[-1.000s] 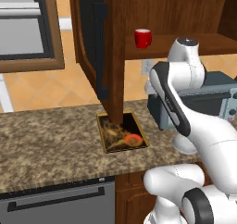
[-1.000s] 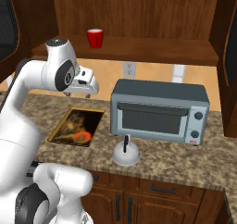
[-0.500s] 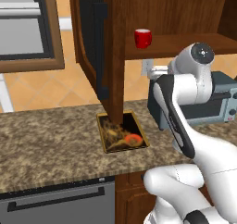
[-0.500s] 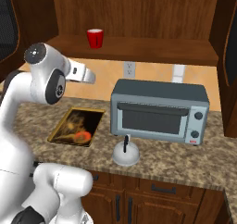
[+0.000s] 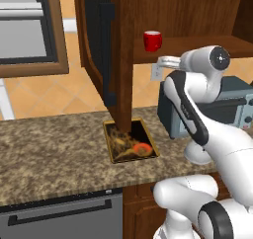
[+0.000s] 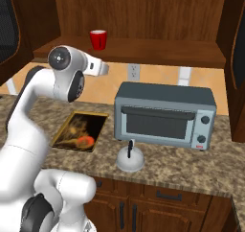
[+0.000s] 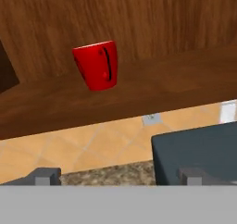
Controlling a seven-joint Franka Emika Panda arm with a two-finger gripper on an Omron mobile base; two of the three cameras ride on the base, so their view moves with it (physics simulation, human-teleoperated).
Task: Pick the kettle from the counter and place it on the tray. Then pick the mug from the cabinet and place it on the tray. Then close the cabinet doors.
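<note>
A: What is the two-finger gripper (image 7: 118, 177) aiming at?

B: It is pointing at the small red cylindrical mug (image 7: 96, 66), which is standing upright on the wooden shelf (image 7: 162, 84) inside the dark reddish-brown wall cupboard (image 6: 143, 10). The jaws are standing spread wide and are holding nothing.

A: And the squat silver-white domed kettle (image 6: 130, 158)?

B: It is sitting on the speckled granite worktop (image 5: 49, 154), just in front of the grey toaster oven (image 6: 162, 116) and well apart from the dark gold-rimmed tray (image 5: 107, 141).

A: How are you expecting the mug to handle?

B: I am judging it light and rigid, with a smooth, probably slippery wall. Pinching across the body around mid-height looks safest, since it is narrow enough for the spread jaws. Knocking it over on the shelf is the risk. The kettle looks heavier, and its black arched handle is the natural hold.

A: What is differing from a second ago?

B: The wrist is still at about the same spot in the left base view, but the hand is lying more level and facing the shelf. The jaws are as wide as before. Mug, kettle and tray are sitting where they were.
</note>
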